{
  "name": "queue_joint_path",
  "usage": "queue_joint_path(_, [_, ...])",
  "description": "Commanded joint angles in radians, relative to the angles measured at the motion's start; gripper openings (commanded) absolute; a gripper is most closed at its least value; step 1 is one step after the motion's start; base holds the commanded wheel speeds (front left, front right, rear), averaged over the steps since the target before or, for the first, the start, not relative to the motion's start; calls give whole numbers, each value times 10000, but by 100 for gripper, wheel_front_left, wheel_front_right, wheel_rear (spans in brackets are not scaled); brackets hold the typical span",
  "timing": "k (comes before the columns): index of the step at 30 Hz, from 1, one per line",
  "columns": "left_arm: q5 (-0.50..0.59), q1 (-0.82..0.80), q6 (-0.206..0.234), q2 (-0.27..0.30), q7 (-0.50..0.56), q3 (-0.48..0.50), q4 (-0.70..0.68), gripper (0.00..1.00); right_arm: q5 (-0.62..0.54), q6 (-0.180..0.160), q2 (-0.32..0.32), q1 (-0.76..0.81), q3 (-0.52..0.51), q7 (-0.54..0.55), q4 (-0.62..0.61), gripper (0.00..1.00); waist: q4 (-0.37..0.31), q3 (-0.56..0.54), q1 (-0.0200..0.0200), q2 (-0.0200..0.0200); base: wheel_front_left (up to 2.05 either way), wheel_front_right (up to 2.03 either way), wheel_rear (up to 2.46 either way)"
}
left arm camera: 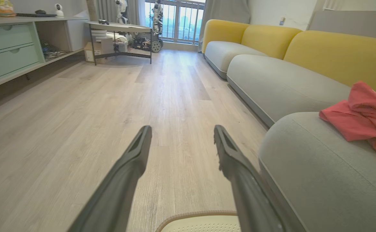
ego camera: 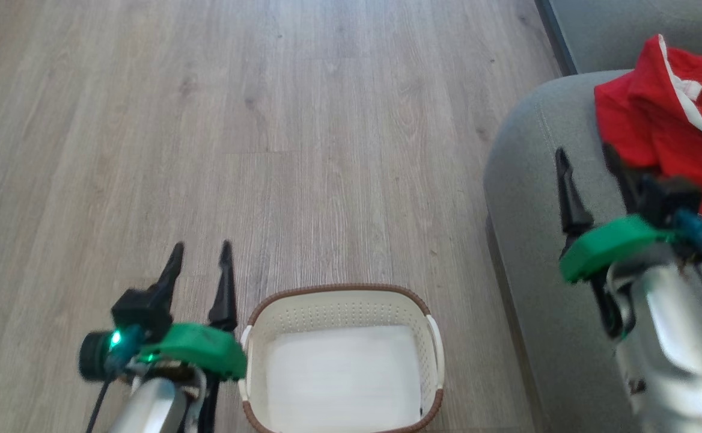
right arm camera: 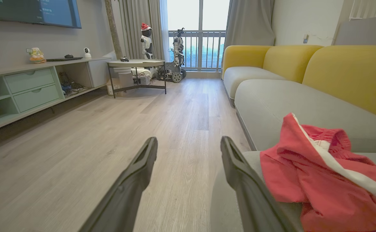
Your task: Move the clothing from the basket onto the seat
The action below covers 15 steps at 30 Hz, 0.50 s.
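Open wood floor (ego camera: pixel 267 120) stretches ahead of both arms; a low shelf unit (right arm camera: pixel 33 87) runs along the left wall and a round table (right arm camera: pixel 136 62) stands at the far end, both well apart from the work; yellow backrests (right arm camera: pixel 352 74) rise behind the grey cushions; the basket (ego camera: pixel 339 300) stands on the floor near the seat's (ego camera: pixel 525 180) rounded front edge, a strip of floor between them, and a flat white liner (ego camera: pixel 342 379) covers its bottom; the clothing (ego camera: pixel 645 120) lies crumpled on the seat, close to that rounded edge, a white stripe showing; the left pincer (ego camera: pixel 202 246) hovers over the floor just left of the basket rim, fingers apart; the right pincer (ego camera: pixel 585 150) is above the seat's front edge, fingers apart, one finger over bare cushion and the other just beside the clothing's near edge; whether it touches the fabric cannot be told.
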Motion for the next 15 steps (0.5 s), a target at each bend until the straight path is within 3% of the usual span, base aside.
queue_joint_path(1, [123,-154,89,261,-125,585,-474,100,-232,-4,235,59,-29,-93,-590,100,64,-72,1,-1,0,0,0])
queue_joint_path(7, [140,903,199,300,-125,1319,-948,100,-859,-4,1013,1576,-703,-93,-1919,100,166,-186,1,-1,0,0,0])
queue_joint_path(15, [239,2005,157,228,-125,1805,-1367,100,-523,-4,1164,3142,-664,-93,-3382,100,267,-262,1,-1,0,0,0])
